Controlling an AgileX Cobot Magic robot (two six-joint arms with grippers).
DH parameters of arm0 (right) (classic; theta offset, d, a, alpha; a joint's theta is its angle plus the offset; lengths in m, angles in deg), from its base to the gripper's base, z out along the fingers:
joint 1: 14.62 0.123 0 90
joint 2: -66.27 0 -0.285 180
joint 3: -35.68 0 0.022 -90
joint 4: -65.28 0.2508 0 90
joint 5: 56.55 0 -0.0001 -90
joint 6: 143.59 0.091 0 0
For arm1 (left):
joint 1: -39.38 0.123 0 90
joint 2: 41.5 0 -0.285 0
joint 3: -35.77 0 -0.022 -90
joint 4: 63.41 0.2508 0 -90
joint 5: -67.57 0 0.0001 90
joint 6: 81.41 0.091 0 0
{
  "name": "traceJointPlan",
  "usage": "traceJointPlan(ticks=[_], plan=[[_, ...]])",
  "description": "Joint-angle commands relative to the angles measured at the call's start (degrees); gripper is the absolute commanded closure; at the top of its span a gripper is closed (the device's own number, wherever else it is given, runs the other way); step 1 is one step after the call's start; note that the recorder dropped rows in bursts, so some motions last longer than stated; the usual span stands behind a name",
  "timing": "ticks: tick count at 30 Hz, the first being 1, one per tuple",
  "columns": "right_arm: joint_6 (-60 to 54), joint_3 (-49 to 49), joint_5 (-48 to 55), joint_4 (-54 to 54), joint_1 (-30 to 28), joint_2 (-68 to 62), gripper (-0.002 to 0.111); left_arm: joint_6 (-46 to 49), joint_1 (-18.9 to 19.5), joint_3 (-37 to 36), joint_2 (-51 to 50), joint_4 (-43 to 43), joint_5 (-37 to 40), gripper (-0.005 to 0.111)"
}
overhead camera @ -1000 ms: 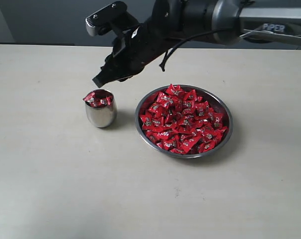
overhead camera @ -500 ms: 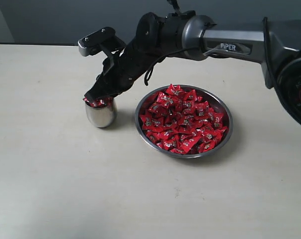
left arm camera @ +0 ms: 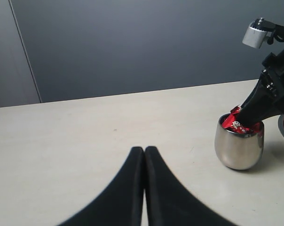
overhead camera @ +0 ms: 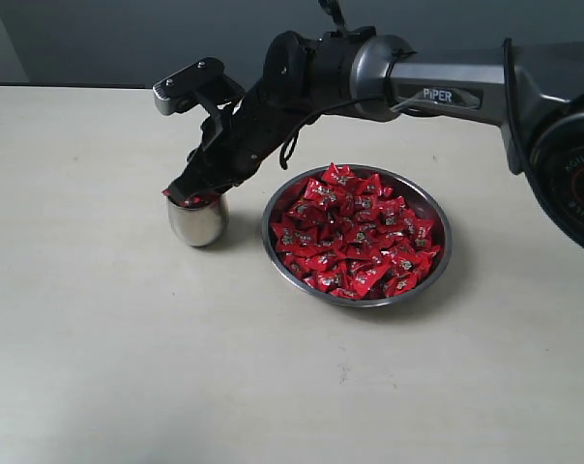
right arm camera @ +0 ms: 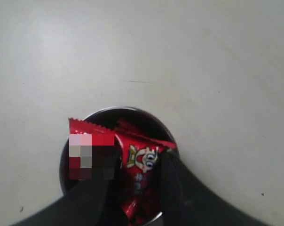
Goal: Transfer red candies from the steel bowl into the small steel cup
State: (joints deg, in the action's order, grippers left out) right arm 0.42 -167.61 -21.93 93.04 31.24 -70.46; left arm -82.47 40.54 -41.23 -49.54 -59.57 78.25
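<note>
The task is under way and nearly finished. The wide, shallow steel bowl (overhead camera: 362, 302) holds a thick heap of red candies (overhead camera: 355, 232) in glossy wrappers. The small steel cup (overhead camera: 196, 222), shiny and with a rounded base, stands just beside it on the pale table (overhead camera: 99, 367) and is already filled to its rim, with some wrappers standing above the edge. I judge that the cup can take only a few more, so most candies must remain in the bowl. The right arm reaches across from the right side and bends down steeply, and the right gripper (overhead camera: 189, 196) has its tips at the mouth of the cup. In the right wrist view its fingers (right arm camera: 177, 188) stand apart with one candy (right arm camera: 141, 165) between them, directly over the cup; whether they pinch it or it lies free, I cannot tell. The left gripper (left arm camera: 144, 153) shows only in its own wrist view. It is well apart from the cup, its fingers pressed together and holding nothing.
</note>
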Motion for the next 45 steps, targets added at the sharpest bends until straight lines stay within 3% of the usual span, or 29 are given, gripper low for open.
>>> traceJointPlan(ticks=[1,20,23,27,36,45], plan=[[-0.37,-0.35,-0.11,-0.44,0.05,0.66,0.078,-0.07,-0.19,-0.22,0.26,0.06,-0.29,0.106],[-0.05,-0.35,1.23,-0.92,0.05,2.01,0.078,-0.07,-0.19,-0.22,0.26,0.06,-0.29,0.106],[-0.05,-0.35,1.23,-0.92,0.05,2.01,0.069,-0.07,-0.19,-0.22,0.26,0.06,-0.29,0.106],[-0.05,-0.35,1.26,-0.92,0.05,2.52,0.046,-0.07,-0.19,-0.22,0.26,0.06,-0.29,0.106],[-0.05,-0.35,1.74,-0.92,0.05,7.64,0.046,-0.07,-0.19,-0.22,0.26,0.06,-0.30,0.106],[3.04,0.55,8.74,-4.41,-2.60,12.59,0.046,-0.07,-0.19,-0.22,0.26,0.06,-0.30,0.106]])
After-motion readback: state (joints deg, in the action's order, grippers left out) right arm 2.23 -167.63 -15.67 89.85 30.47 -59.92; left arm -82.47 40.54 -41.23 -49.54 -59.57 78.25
